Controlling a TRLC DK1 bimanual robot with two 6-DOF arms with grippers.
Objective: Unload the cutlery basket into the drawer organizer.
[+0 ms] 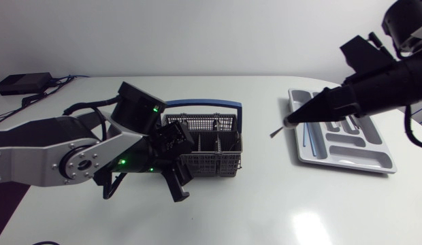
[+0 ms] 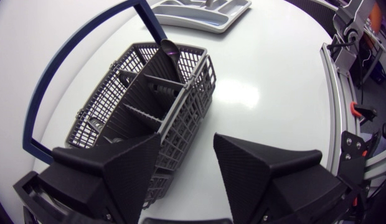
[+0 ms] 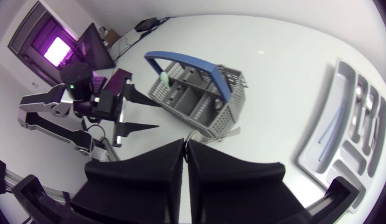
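Nearest the front edge of the glossy white table (image 1: 279,211), the matte black left gripper (image 2: 187,138) stood released, its two broad wedge fingers (image 2: 112,177) spread wide. The near corner of the grey plastic lattice cutlery basket (image 2: 180,118) lay in the gap, close against one finger; contact could not be confirmed. In the head view this basket (image 1: 205,162) sat upright near the table's middle, just beside the left arm's last link, with its curved blue carrying handle (image 1: 204,104) raised over the far side. Internal partitions divided it into several compartments. A dark, shiny spoon (image 2: 168,45) stood in a far compartment, its bowl rising above the rim next to the handle. Farther toward the right arm's side, the matte black right gripper (image 1: 290,122) was clenched on a slender grey utensil (image 1: 276,130), held above the table between the basket and the organizer. The right wrist view showed its fingers (image 3: 149,171) pressed nearly together, with the utensil (image 3: 221,134) projecting ahead of them; its type could not be told. Just beyond lay the pale grey moulded-plastic drawer organizer tray (image 1: 347,165), well apart from the basket, with long parallel slots. Two thin blue rods (image 1: 307,138) rested in the slot nearest the basket.
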